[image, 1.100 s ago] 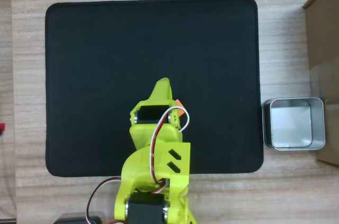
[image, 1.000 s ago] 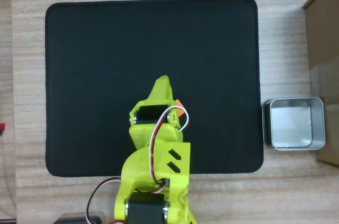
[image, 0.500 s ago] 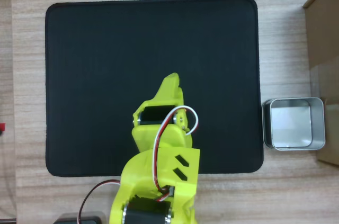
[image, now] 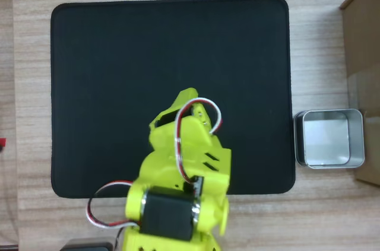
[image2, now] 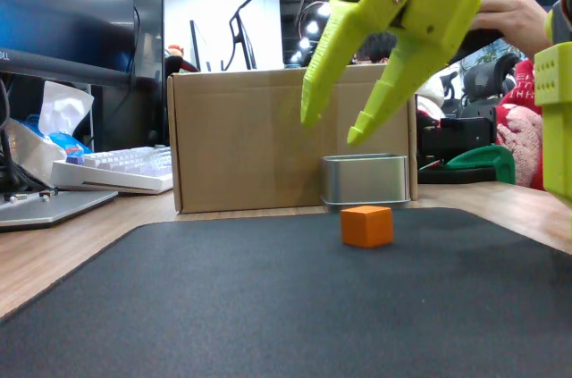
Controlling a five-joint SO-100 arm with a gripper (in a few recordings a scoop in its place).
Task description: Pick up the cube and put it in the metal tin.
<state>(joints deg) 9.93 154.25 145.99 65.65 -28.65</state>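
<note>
In the fixed view the small orange cube (image2: 366, 225) rests on the black mat (image2: 223, 306). My yellow-green gripper (image2: 332, 130) hangs open well above it, a little to its left, fingers pointing down and nothing between them. Seen from overhead, the gripper (image: 187, 98) and arm lie over the mat's lower middle and hide the cube. The shiny metal tin (image: 328, 138) stands empty on the wood just off the mat's right edge. In the fixed view the tin (image2: 365, 180) sits behind the cube.
A brown cardboard box (image2: 268, 141) stands behind the mat and tin; its corner (image: 362, 55) shows at the overhead view's right edge. A keyboard (image2: 116, 168) and clutter lie at the left. The mat (image: 148, 43) is bare in its upper part.
The arm has risen towards the camera and swung slightly right. The orange corner that peeked out beside the gripper one second ago is now covered by the arm.
</note>
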